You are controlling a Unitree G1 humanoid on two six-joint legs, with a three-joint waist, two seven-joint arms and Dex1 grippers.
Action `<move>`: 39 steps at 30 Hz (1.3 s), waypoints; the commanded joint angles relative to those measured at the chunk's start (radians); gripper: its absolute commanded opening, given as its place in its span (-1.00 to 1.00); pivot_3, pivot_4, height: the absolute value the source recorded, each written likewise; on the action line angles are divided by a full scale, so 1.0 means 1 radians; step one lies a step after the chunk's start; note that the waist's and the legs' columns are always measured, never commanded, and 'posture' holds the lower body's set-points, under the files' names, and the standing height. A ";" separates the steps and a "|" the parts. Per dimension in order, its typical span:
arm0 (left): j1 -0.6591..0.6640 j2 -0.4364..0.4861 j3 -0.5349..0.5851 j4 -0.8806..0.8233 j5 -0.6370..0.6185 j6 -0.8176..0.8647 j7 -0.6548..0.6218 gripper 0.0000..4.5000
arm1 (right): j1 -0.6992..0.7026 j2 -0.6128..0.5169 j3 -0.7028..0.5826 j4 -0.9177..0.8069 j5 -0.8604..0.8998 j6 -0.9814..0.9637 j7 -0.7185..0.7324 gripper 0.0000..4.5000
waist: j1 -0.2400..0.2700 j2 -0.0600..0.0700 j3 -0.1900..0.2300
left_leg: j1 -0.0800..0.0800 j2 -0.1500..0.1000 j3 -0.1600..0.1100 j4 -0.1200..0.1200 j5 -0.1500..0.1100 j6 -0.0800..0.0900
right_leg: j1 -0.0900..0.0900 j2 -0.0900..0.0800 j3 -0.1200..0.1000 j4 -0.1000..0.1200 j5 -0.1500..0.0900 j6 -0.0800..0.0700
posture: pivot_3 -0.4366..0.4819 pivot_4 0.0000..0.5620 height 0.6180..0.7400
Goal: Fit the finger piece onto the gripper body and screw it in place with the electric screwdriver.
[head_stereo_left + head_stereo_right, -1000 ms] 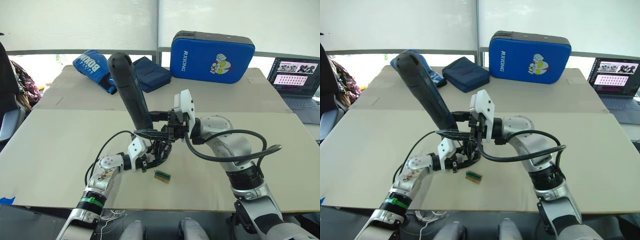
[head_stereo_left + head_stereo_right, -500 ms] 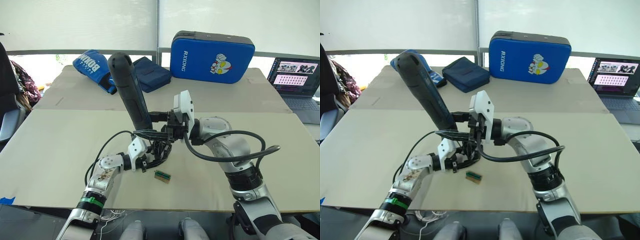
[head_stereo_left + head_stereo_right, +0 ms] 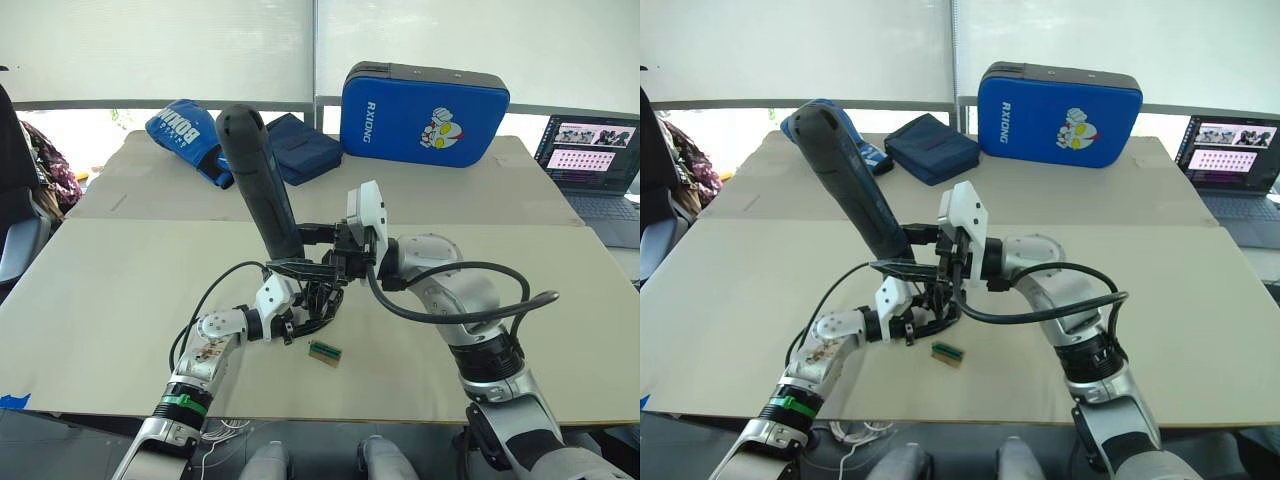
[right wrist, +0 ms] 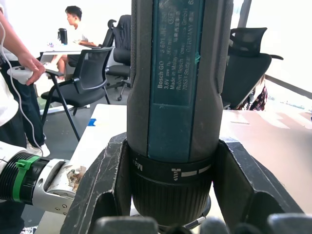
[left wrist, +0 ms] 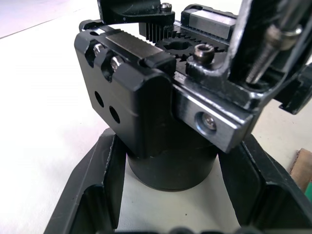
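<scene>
Near the centre of the frame, the left pincer is clamped around the round base of the small black blocky gripper body with metal details, holding it on the pale tabletop. Just above it, the right pincer grips the thick black cylindrical electric screwdriver, which leans toward the upper left with its thin bit pointing down at the body. The step in hand appears to be the screwing, and the next move calls for keeping the bit straight in the screw head while the body is held steady; I cannot make out the finger piece separately.
</scene>
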 commanded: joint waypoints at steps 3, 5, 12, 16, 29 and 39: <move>0.037 0.000 -0.058 0.028 0.018 0.044 -0.032 0.01 | -0.005 0.009 -0.024 -0.036 0.025 -0.008 -0.005 -0.14 | 0.000 0.000 0.000 | 0.000 0.000 0.000 0.000 0.000 0.000 | 0.000 0.000 0.000 0.000 0.000 0.000 | -0.05 -0.47 1.00; 0.037 0.000 -0.059 0.028 0.018 0.044 -0.033 0.01 | -0.005 0.009 -0.025 -0.036 0.027 -0.008 -0.006 -0.14 | 0.000 0.000 0.000 | 0.000 0.000 0.000 0.000 0.000 0.000 | 0.000 0.000 0.000 0.000 0.000 0.000 | -0.05 -0.47 1.00; 0.036 -0.001 -0.058 0.032 0.018 0.043 -0.033 0.01 | 0.001 0.002 -0.028 -0.023 0.015 -0.019 -0.005 -0.14 | 0.000 0.000 0.000 | 0.000 0.000 0.000 0.000 0.000 0.000 | 0.000 0.000 0.000 0.000 0.000 0.000 | -0.05 -0.47 1.00; 0.035 -0.001 -0.058 0.032 0.019 0.043 -0.033 0.01 | 0.007 -0.010 -0.031 -0.012 0.007 -0.028 0.000 -0.14 | 0.000 0.000 0.000 | 0.000 0.000 0.000 0.000 0.000 0.000 | 0.000 0.000 0.000 0.000 0.000 0.000 | -0.05 -0.47 1.00; 0.033 -0.002 -0.058 0.033 0.018 0.042 -0.032 0.01 | 0.030 -0.017 -0.028 0.007 -0.014 -0.071 -0.005 -0.14 | 0.001 0.000 0.000 | 0.001 0.000 0.000 0.000 0.000 0.000 | 0.001 0.000 0.000 0.000 0.000 0.000 | -0.05 -0.47 1.00; 0.033 0.000 -0.056 0.038 0.020 0.039 -0.030 0.01 | 0.106 -0.018 -0.034 0.053 -0.035 -0.112 -0.038 -0.14 | 0.000 0.000 -0.004 | 0.003 0.000 0.000 -0.001 0.000 0.000 | 0.003 0.000 0.000 0.000 0.000 0.000 | -0.05 -0.47 1.00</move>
